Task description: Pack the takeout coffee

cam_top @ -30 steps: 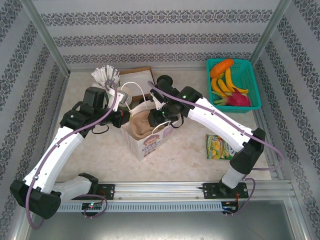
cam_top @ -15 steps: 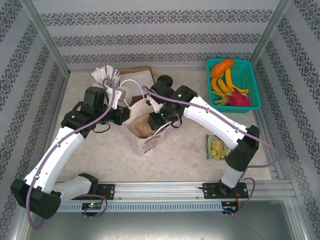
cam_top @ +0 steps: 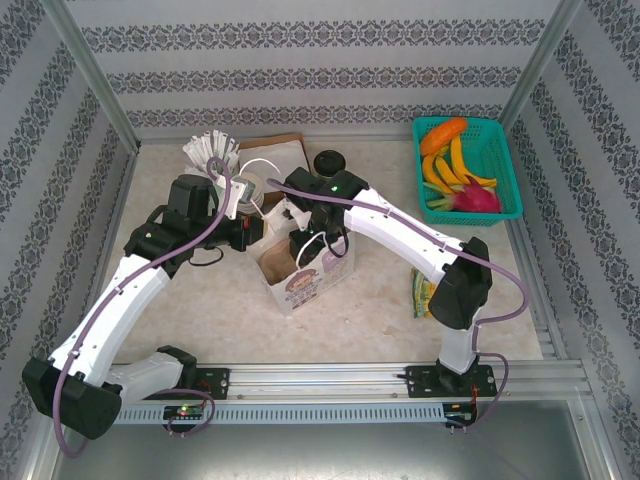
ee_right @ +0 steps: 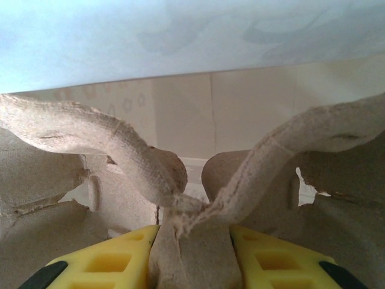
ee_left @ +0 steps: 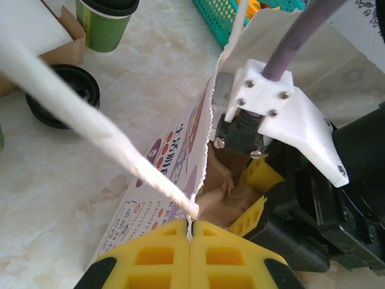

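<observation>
Small dark olive-green paper cup w/ round black plastic lid (cam_top: 328,162): not yet packed.
Stood upright on pale marbled table (cam_top: 220,310), far of the white printed paper bag (cam_top: 300,285), nothing touching it. Left gripper (ee_left: 191,232) was pinched shut on bag's rim & twisted handle; right gripper (ee_right: 192,253) clamped the centre rib of a rough brown moulded-pulp tray (ee_right: 150,168) inside bag. Cup prob. light, thin-walled, crushable; lid slick, might pop. Best hold: mid-wall under lid, gentle, kept upright.
</observation>
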Action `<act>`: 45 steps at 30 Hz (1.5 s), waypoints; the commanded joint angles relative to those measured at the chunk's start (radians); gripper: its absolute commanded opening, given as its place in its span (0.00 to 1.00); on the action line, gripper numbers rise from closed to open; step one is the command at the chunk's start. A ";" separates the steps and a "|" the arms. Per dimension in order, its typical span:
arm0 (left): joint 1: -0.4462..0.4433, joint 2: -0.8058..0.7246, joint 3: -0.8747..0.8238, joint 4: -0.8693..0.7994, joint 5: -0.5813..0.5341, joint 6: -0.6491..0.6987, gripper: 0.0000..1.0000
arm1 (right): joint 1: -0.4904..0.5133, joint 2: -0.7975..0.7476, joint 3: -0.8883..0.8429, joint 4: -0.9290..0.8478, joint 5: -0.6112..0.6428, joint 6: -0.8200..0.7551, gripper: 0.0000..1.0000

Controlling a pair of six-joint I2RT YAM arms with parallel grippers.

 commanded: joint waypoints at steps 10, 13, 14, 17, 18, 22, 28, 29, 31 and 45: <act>-0.007 -0.106 0.045 -0.111 0.096 0.184 0.43 | 0.001 0.017 -0.001 -0.022 -0.025 0.001 0.33; -0.007 -0.173 0.031 -0.163 0.101 0.222 0.59 | -0.004 0.017 0.000 -0.020 -0.028 0.015 0.33; -0.008 -0.199 0.019 -0.172 0.093 0.223 0.63 | -0.005 0.018 0.004 -0.021 -0.028 0.017 0.33; -0.007 -0.289 -0.025 -0.168 0.087 0.212 0.78 | -0.007 0.017 0.017 -0.026 -0.024 0.022 0.33; -0.008 -0.315 -0.035 -0.158 0.091 0.201 0.82 | -0.007 0.018 0.016 -0.026 -0.022 0.023 0.33; -0.009 -0.380 -0.051 -0.071 0.202 0.120 0.89 | -0.007 0.014 0.016 -0.034 -0.002 0.026 0.33; -0.053 -0.388 -0.053 0.024 0.256 0.066 0.89 | -0.005 0.012 0.012 -0.032 0.013 0.045 0.33; -0.074 -0.385 -0.055 0.046 0.254 0.064 0.89 | -0.005 0.012 0.014 -0.031 0.015 0.051 0.33; -0.120 -0.365 -0.051 0.083 0.244 0.068 0.88 | -0.005 0.015 0.016 -0.031 0.016 0.053 0.33; -0.391 -0.073 0.129 0.103 0.134 0.307 0.35 | 0.009 0.024 0.028 -0.032 0.004 0.089 0.33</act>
